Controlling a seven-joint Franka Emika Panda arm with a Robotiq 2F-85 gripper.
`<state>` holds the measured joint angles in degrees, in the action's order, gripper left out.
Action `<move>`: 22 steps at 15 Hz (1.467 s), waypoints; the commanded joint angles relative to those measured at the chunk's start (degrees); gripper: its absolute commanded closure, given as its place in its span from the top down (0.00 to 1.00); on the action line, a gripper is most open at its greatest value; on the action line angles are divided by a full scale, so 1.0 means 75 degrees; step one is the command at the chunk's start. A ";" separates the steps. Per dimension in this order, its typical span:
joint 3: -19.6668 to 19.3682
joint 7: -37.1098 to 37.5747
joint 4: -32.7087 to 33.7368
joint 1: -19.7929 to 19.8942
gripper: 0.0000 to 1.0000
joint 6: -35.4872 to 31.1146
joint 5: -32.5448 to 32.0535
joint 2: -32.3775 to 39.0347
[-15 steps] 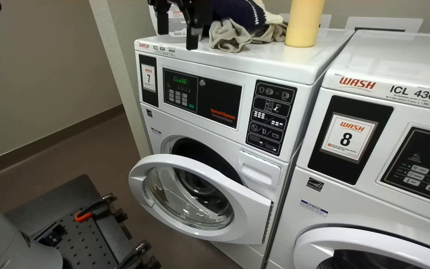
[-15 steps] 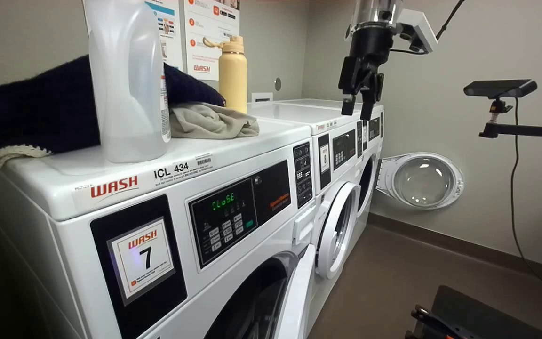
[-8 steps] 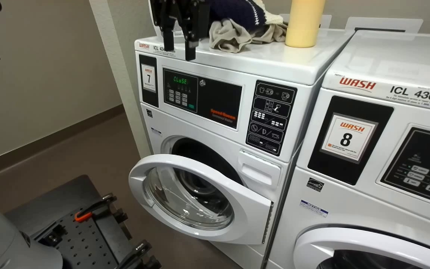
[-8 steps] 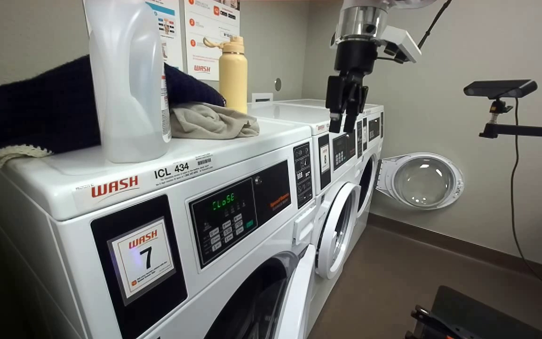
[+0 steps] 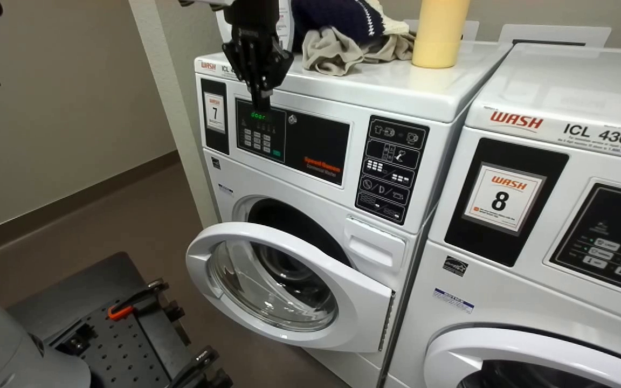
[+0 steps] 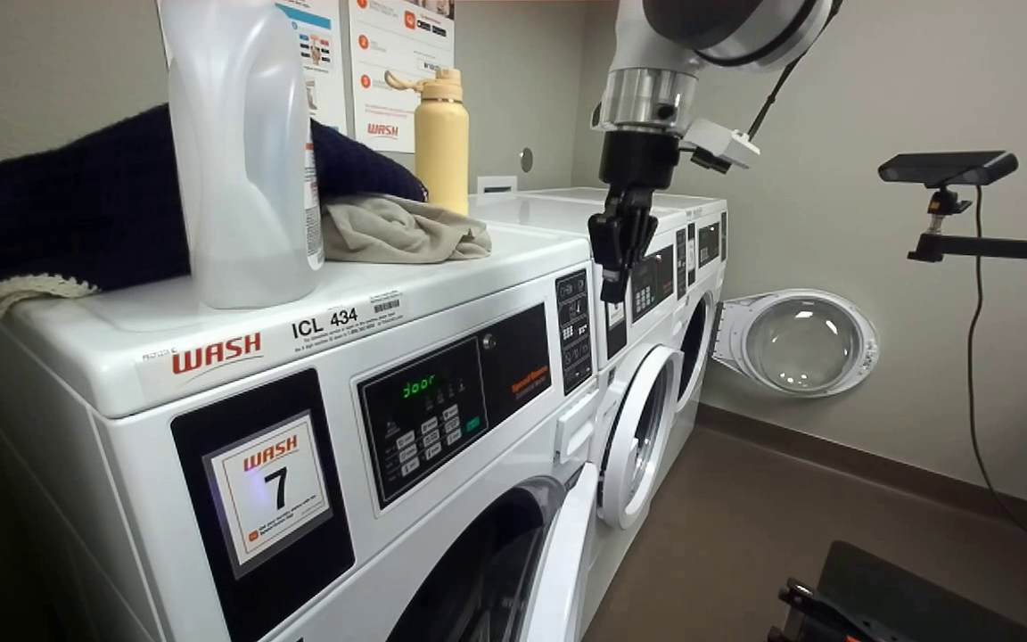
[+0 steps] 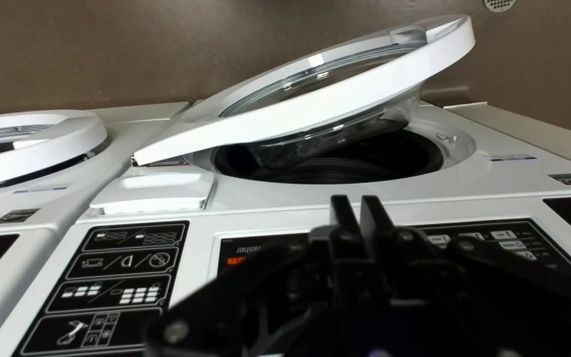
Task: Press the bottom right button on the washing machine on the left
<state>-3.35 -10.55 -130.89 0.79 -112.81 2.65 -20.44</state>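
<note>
The white washing machine (image 5: 353, 97) marked 7 stands on the left with its black control panel (image 5: 318, 145). Its bottom right button (image 6: 472, 423) is small and green, beside the keypad; my gripper hides it in the wrist view. Green letters on the display (image 6: 419, 385) read "door". My gripper (image 5: 261, 105) points down, its tips overlapping the display's upper edge in that exterior view. From the side, the gripper (image 6: 612, 294) hangs apart from the panel, out in front. In the wrist view the gripper (image 7: 356, 201) has a narrow gap between its fingers, with nothing in it.
The machine's round door (image 5: 364, 318) swings outward below the panel. A second washer (image 5: 504, 296) marked 8 adjoins it. On top are a grey cloth (image 5: 332, 51), a yellow bottle (image 5: 440, 37) and a detergent jug (image 6: 246, 178). A camera (image 6: 950, 168) stands off on an arm.
My gripper has come down in front of the machine, towards panel height. Its fingers have drawn in from wide apart to a slim gap. The display went from "CLoSE" to "door".
</note>
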 commanded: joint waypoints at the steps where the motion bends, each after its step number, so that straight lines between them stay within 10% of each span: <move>1: 0.0289 0.0160 -0.0465 -0.0140 0.00 -0.0731 -0.0262 0.0130; 22: 0.1992 0.1295 -0.2039 -0.1041 0.00 -0.3910 -0.2789 0.0847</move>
<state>10.15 -2.50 -144.27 -6.75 -139.66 -13.98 -13.73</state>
